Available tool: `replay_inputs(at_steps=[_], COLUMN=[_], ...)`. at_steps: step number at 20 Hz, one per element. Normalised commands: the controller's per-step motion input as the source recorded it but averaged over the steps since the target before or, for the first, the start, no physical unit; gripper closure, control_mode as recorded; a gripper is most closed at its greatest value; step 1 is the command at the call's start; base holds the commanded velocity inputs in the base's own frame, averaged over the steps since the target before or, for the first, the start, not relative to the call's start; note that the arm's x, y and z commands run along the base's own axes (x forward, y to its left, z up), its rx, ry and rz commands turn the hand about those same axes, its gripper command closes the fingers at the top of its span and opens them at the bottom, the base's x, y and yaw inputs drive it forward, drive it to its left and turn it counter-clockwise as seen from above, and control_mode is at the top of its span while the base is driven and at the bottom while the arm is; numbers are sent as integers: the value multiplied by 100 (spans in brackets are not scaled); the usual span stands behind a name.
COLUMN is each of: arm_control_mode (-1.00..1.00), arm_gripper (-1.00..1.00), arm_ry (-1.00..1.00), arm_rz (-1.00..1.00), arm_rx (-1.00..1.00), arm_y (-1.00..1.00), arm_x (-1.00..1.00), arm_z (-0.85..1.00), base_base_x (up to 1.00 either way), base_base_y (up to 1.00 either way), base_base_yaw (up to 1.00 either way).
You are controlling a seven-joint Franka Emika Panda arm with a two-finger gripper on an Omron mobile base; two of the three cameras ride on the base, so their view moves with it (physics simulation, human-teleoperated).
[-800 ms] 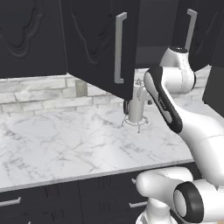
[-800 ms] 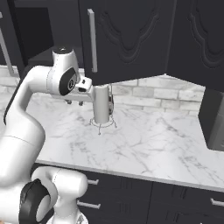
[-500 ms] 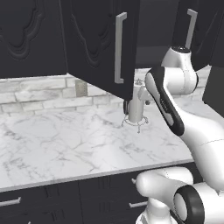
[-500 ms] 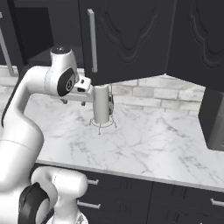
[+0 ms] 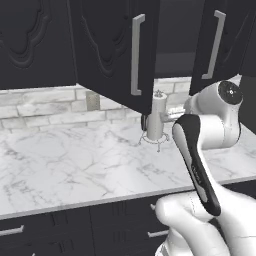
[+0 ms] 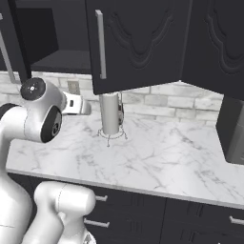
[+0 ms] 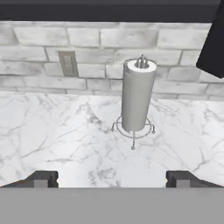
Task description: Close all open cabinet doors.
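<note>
Two black cabinet doors stand swung out over the counter. The left door (image 5: 112, 50) (image 6: 9, 38) carries a long silver bar handle (image 5: 135, 55). The right door (image 5: 222, 40) (image 6: 138, 43) has its own handle (image 6: 100, 45). Between them is the dark open cabinet interior (image 5: 175, 45) (image 6: 47, 40). My gripper (image 7: 111, 179) is open and empty, its fingertips (image 7: 43, 178) spread wide. It hangs low over the counter below the doors (image 5: 164, 115) (image 6: 88, 107), touching neither.
A paper towel roll on a wire stand (image 7: 136, 98) (image 5: 155, 117) (image 6: 110, 114) stands straight ahead of the gripper on the marble counter (image 5: 75, 165). There is an outlet (image 7: 68, 63) on the brick backsplash, closed carved doors (image 6: 214, 38) to the right, and black drawer fronts (image 6: 143, 209) below.
The arm's elbow has dropped lower and drawn back toward the base, and the hand has sunk a little. Both doors and the roll stay where they were.
</note>
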Motion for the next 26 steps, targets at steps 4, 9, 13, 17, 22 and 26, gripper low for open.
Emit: replay_inputs(at_steps=[4,9,13,17,22,26], arm_control_mode=[-100,-100,-100,-100,-100,-100], arm_gripper=[-100,-100,-100,-100,-100,-100], arm_ry=[-45,-26,-10,-11,-17,-18], arm_rz=[0,0,-4,-6,-1,0], arm_rx=[1,0,0,0,0,0], arm_y=[20,50,67,63,53,48], arm_x=[-31,-6,0,0,1,-4], arm_z=[0,3,0,0,0,2], base_base_x=[0,0,0,0,0,0], base_base_y=[0,0,0,0,0,0], base_base_yaw=[0,0,0,0,0,0])
